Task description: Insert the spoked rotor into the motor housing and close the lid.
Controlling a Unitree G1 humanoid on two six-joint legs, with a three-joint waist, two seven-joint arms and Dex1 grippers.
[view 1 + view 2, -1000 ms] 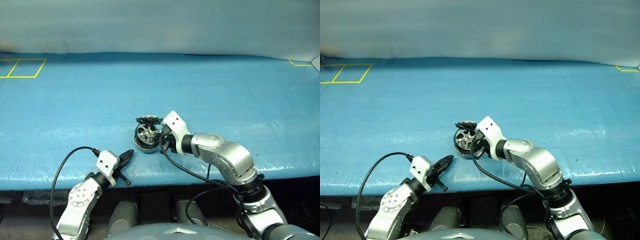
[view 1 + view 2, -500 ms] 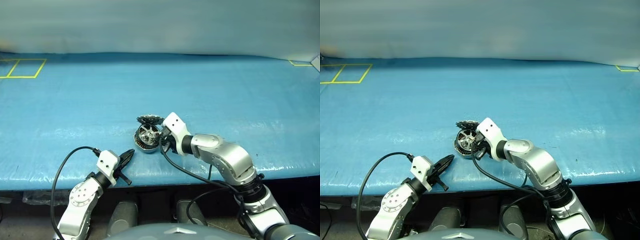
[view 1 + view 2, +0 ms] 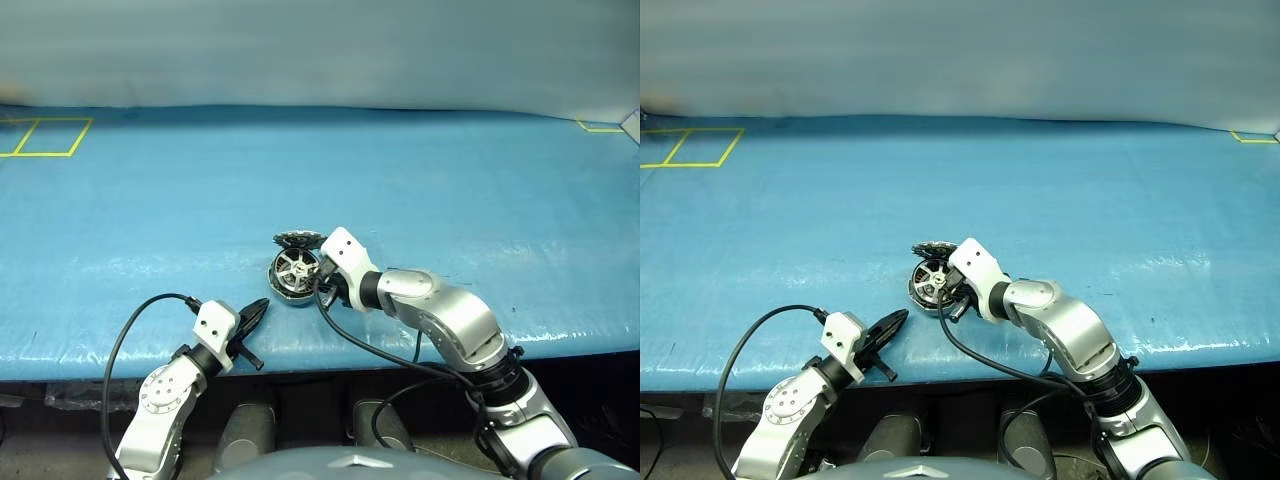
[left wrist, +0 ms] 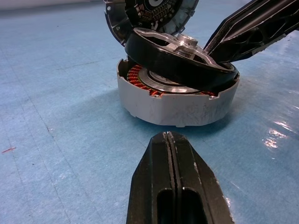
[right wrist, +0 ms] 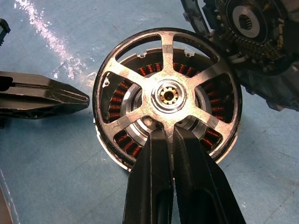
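Nearest, the left gripper [image 3: 256, 310] rests shut and empty at the blue table's [image 3: 480, 190] front edge. Just beyond, the right gripper [image 5: 167, 135], nearly closed, pinches a spoke of the spoked rotor [image 4: 177, 60], which sits tilted on the motor housing [image 4: 175, 105]. The lid [image 4: 149, 11] stands propped behind. Since a second ago the rotor has come down closer onto the housing.
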